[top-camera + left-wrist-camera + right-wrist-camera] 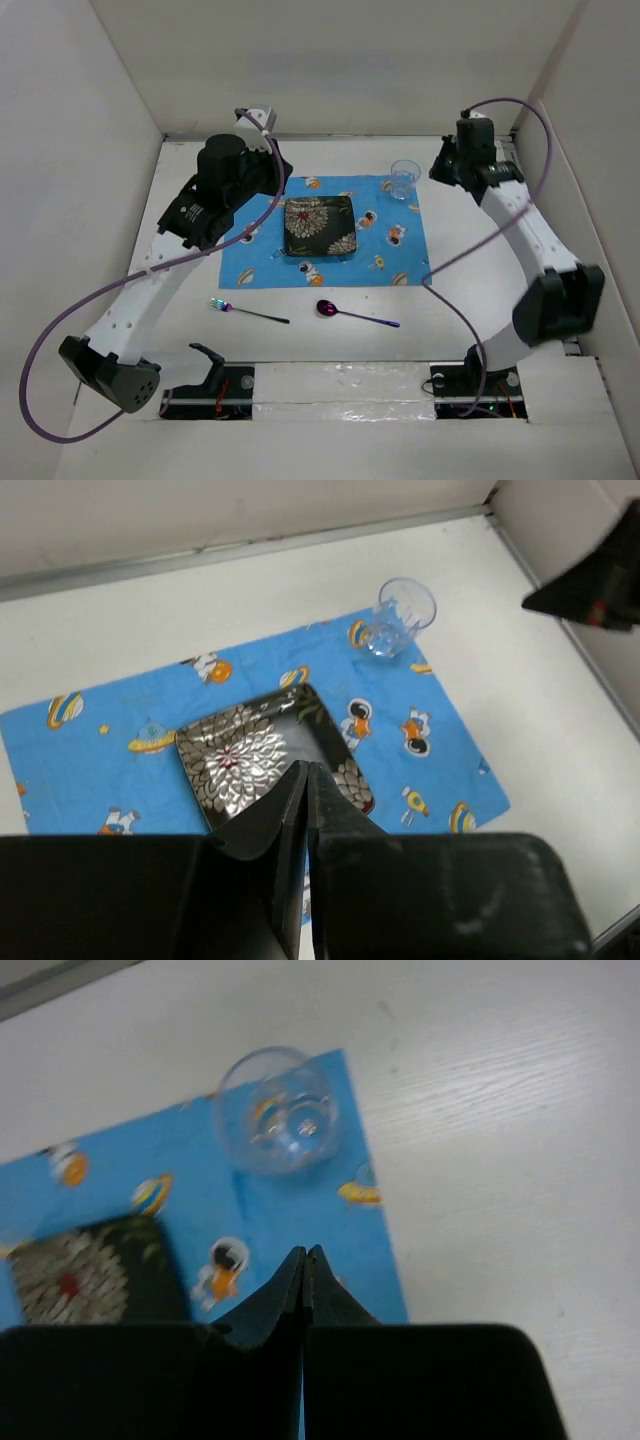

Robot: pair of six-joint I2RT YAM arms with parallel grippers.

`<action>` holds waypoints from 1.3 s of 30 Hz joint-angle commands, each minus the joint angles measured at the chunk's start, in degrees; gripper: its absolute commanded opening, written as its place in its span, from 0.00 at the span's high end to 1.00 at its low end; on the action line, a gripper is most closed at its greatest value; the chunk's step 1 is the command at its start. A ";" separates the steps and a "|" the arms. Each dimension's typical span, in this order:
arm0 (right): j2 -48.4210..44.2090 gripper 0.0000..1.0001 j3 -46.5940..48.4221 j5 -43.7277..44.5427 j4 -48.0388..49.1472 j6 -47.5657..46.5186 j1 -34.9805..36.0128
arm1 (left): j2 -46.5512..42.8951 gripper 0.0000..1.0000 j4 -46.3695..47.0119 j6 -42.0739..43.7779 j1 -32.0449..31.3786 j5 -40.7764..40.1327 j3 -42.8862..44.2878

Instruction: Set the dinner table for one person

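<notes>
The dinner table [340, 155] fills the top view as a white surface walled by white panels, with both arm bases at its 6 o'clock edge. A blue cartoon-print mat [260, 262] lies flat near its middle, and a square dark plate [320, 226] with a pale floral pattern sits on the mat, a little toward 12 o'clock of the mat's centre. Taking the plate as the dial's hub, a clear glass [404, 179] stands upright at 2 o'clock, on the mat's far right corner and apart from the plate. A purple-tinted spoon [350, 314] lies on the bare table at 6 o'clock, just off the mat, its bowl pointing to 9 o'clock. A thin iridescent utensil [248, 311], its head too small to identify, lies at 7 o'clock beside the spoon without touching it. The left gripper [307, 772] hovers over the mat at about 10 o'clock of the plate; its fingers are pressed together with nothing between them. The right gripper [305, 1252] hangs at 3 o'clock of the glass, fingers likewise together and empty, with the glass at 12 o'clock of its tips in the wrist view.
</notes>
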 commanded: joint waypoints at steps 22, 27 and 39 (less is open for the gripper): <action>-10.74 0.29 -33.62 -10.47 -0.49 -4.26 42.27 | 3.10 0.74 -4.59 4.75 0.51 -7.42 24.24; -5.99 0.29 -32.48 -8.81 -1.81 -4.35 44.92 | 2.75 0.74 -5.74 4.40 1.21 -8.74 28.21; 2.80 0.33 -31.60 1.30 1.62 -0.13 48.88 | 1.96 0.74 -6.71 1.41 2.27 -9.27 27.34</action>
